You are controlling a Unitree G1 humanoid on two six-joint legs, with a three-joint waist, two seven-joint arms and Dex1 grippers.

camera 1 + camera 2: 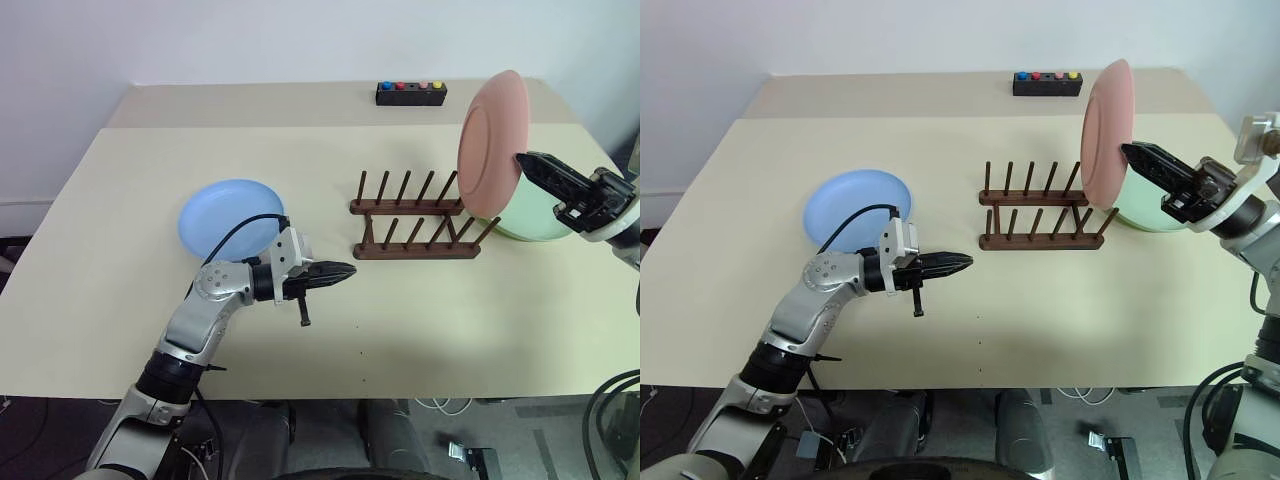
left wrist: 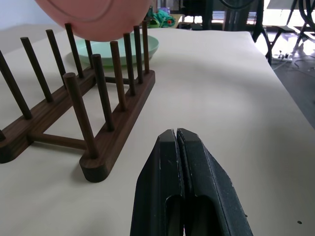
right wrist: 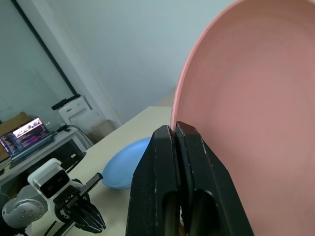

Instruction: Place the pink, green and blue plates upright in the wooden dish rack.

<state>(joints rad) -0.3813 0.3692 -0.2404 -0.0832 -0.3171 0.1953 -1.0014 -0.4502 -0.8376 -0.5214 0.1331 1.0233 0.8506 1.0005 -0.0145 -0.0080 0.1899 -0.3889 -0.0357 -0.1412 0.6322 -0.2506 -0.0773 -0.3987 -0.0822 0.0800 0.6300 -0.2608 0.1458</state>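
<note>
Your right gripper is clamped on the pink plate, held upright above the rack's right end; green and blue lie flat. Left gripper closed, empty. Next, lower pink between pegs

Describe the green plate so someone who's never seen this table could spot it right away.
On the beige table, find the dark wooden dish rack near the middle. Just past the rack's right end, the green plate lies flat, partly behind the raised pink plate. It is pale mint; the other flat plate, far left, is blue.
</note>
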